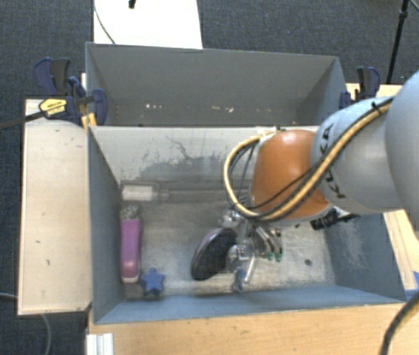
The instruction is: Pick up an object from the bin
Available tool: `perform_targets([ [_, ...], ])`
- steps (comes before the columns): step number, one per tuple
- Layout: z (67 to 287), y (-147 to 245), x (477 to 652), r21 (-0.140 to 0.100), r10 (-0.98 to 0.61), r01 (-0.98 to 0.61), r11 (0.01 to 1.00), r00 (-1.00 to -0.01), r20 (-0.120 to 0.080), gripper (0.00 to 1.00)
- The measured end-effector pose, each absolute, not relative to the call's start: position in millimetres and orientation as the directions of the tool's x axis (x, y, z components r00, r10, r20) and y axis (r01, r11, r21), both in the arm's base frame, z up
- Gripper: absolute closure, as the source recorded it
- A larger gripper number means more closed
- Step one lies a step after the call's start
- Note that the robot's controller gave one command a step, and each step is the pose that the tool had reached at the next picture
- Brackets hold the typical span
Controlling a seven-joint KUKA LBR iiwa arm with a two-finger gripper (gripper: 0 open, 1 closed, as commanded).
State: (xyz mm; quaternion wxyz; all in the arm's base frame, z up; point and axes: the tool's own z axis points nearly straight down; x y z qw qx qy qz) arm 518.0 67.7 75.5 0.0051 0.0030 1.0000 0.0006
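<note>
Hanging low by the front wall of the bin point(209, 80), the gripper point(240, 266) sits just beside a dark oval object point(209, 257), perhaps touching it. How far it is open I cannot tell.

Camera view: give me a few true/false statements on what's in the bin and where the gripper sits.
1. The gripper is down inside the bin, right beside a dark oval object. True.
2. The purple elongated object lies against the bin's right wall. False: it lies along the left wall.
3. A blue star-shaped piece sits by the purple elongated object's near end, towards the view's lower-left corner of the bin. True.
4. The pale cylinder rests on top of the dark oval object. False: it lies well apart from it, at the left, just beyond the purple elongated object's far end.
</note>
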Motion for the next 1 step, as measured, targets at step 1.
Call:
perform_targets([
  [1, 167.8, 67.8, 520.1, 0.001, 0.017, 0.017, 1.000, -1.000, -0.009, 1.00],
])
